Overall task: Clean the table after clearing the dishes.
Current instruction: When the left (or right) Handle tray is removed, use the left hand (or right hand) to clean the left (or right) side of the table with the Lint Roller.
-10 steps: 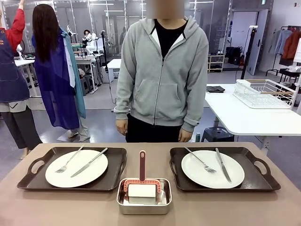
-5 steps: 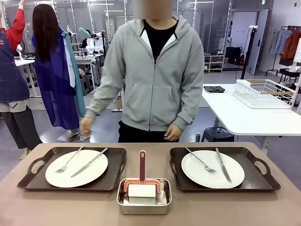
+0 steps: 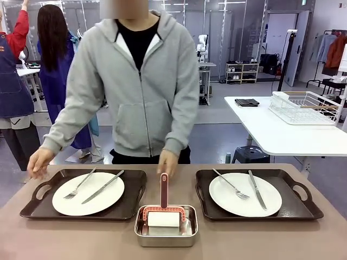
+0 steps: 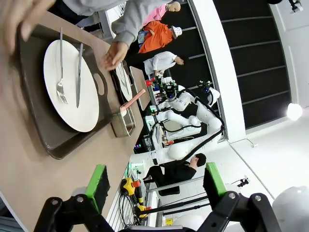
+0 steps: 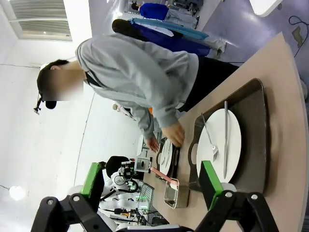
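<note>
Since the two clean, round white plates (image 3: 88, 193), each with a fork and a knife, lie on their dark trays (image 3: 133, 181) on the matte taupe counter (image 3: 260, 241), on either side of the steel pan (image 3: 165, 239), clearing seems to be the step in hand. One hand (image 3: 40, 161) of the person is at the left tray's far corner. Lifting the tray level, by both handles, should keep the cutlery from sliding. The left pincer (image 4: 155, 181) and the right pincer (image 5: 150, 180) both stand apart and hold nothing.

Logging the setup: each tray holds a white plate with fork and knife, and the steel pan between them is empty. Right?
No: the steel pan is not empty. The front view shows a red-handled tool with a white pad lying in it. The rest holds.
</note>
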Controlling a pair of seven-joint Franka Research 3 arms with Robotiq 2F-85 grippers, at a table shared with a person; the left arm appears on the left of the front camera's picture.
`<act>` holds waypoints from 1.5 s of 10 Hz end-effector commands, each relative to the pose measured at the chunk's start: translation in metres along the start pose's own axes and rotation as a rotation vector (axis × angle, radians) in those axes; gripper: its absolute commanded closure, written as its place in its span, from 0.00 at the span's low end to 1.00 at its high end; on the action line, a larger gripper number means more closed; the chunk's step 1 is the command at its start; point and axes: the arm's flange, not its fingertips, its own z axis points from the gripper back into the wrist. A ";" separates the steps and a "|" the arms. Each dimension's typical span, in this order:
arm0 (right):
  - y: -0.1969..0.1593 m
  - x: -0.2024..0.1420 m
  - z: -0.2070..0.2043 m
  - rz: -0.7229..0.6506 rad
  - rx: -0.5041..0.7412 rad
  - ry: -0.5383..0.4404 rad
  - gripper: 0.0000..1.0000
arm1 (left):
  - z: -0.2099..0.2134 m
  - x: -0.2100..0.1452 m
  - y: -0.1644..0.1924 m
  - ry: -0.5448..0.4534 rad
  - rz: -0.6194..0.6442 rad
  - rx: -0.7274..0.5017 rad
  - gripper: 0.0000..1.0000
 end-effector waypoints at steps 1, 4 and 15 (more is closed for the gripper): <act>0.004 -0.008 0.000 0.002 0.002 0.007 0.00 | -0.003 -0.007 -0.004 -0.005 0.011 0.009 0.00; 0.004 -0.008 0.000 0.002 0.002 0.007 0.00 | -0.003 -0.007 -0.004 -0.005 0.011 0.009 0.00; 0.004 -0.008 0.000 0.002 0.002 0.007 0.00 | -0.010 0.006 -0.014 -0.025 -0.014 0.049 0.00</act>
